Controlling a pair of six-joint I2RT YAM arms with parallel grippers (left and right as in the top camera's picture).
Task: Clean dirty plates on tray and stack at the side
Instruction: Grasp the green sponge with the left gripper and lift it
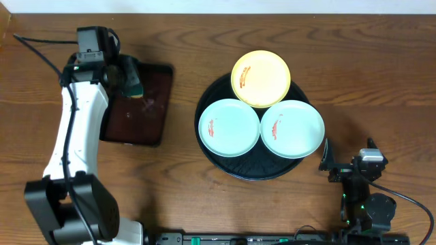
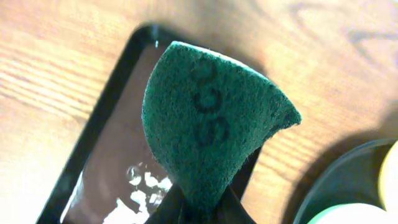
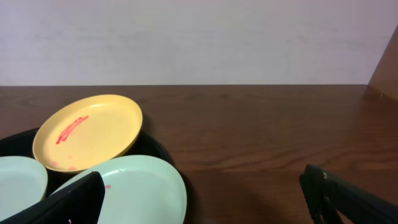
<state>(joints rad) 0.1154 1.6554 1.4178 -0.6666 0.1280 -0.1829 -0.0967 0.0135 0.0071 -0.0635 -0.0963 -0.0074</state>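
Three dirty plates lie on the round black tray (image 1: 212, 153): a yellow plate (image 1: 261, 78) at the back, a pale plate (image 1: 229, 127) at the left and another pale plate (image 1: 292, 129) at the right, each with a red smear. My left gripper (image 1: 129, 76) is shut on a teal sponge (image 2: 205, 124), held well above the small dark rectangular tray (image 2: 106, 155). My right gripper (image 3: 205, 199) stands open well above the table, just right of the round tray (image 3: 155, 146). The near pale plate (image 3: 137, 186) lies by its left finger (image 3: 68, 205), with the yellow plate (image 3: 87, 134) behind.
The rectangular tray (image 1: 139, 102) at the left holds wet foam spots (image 2: 146, 186). Bare wooden table (image 1: 368, 75) lies right of the round tray and between the two trays. A pale wall (image 3: 199, 37) closes the far side.
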